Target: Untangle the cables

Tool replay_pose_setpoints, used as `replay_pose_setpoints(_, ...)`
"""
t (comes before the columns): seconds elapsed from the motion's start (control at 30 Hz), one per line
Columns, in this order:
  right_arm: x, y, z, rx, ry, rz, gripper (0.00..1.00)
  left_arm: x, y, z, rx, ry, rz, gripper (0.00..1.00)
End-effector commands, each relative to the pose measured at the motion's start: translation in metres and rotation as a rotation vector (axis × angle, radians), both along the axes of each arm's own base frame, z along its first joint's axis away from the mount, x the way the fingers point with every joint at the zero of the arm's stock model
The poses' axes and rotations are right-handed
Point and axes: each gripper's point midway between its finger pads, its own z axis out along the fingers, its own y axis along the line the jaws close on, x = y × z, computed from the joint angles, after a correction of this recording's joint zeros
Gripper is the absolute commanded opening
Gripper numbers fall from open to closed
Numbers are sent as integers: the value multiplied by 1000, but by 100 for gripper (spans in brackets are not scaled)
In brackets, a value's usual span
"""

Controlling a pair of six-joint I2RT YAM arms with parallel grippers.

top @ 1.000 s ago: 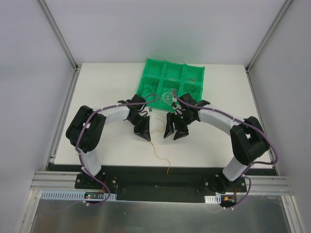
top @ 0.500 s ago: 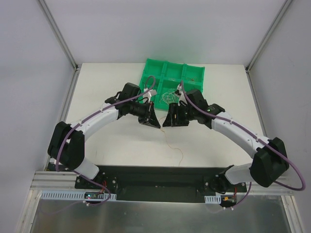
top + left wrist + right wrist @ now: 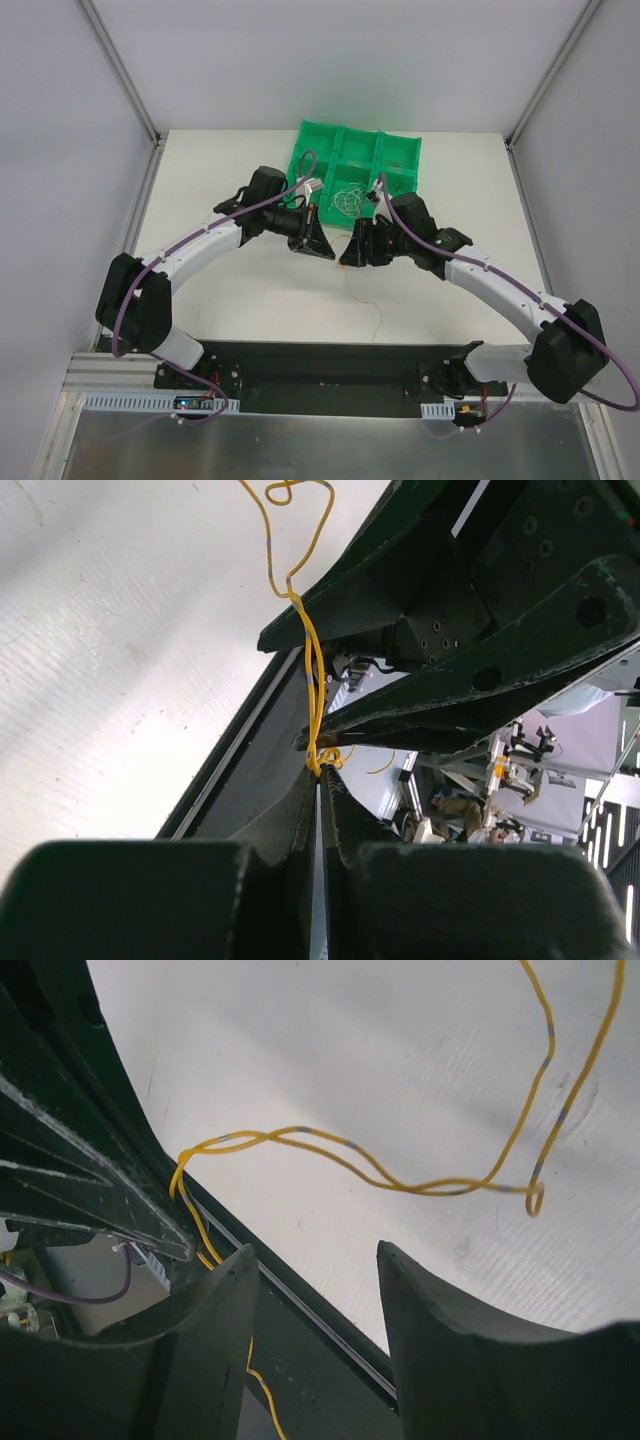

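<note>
A thin yellow-orange cable [image 3: 366,303] hangs from between my two grippers down to the white table. My left gripper [image 3: 320,246] is shut on its upper end; the left wrist view shows the cable [image 3: 316,680] pinched at the jaw tips [image 3: 320,768]. My right gripper [image 3: 351,253] faces it closely. Its jaws stand open in the right wrist view [image 3: 315,1260], and the cable [image 3: 400,1178] runs past its left finger [image 3: 215,1305] and loops over the table. More curly white cables [image 3: 347,200] lie in the green tray [image 3: 398,150].
The green tray with several compartments stands at the back centre, just behind both grippers. The black base rail [image 3: 320,365] runs along the near table edge. Metal frame posts [image 3: 130,90] stand at both back corners.
Both arms have lifted higher above the table, carrying the yellow-orange cable with them. Its tail has slid right and away from the near edge.
</note>
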Motion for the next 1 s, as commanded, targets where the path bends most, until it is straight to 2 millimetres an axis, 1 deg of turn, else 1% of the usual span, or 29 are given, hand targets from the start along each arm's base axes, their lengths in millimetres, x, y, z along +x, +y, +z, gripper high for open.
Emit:
replay_pose_setpoints(0.0,0,0,25,60,-93,-13,53,-4,-3,18,-58,-31,-21,0)
replay_pose_setpoints(0.13,1,-6,35,61,-140,-32,54,-5,-2,17,-59,-20,-24,0)
replay_pose_setpoints(0.27,-2,-4,44,70,-177,-5,54,-6,-3,16,-61,-9,-34,0)
replay_pose_setpoints(0.37,-4,3,44,71,-176,36,54,-7,-3,15,-66,4,-43,0)
replay_pose_setpoints(0.5,-6,12,46,75,-176,66,54,-8,-3,20,-78,-7,-51,0)
replay_pose_setpoints(0.8,-4,13,47,57,-207,80,54,-10,-3,22,-82,8,-54,0)
replay_pose_setpoints(0.97,0,14,49,50,-249,70,57,-12,-4,24,-94,25,-65,0)
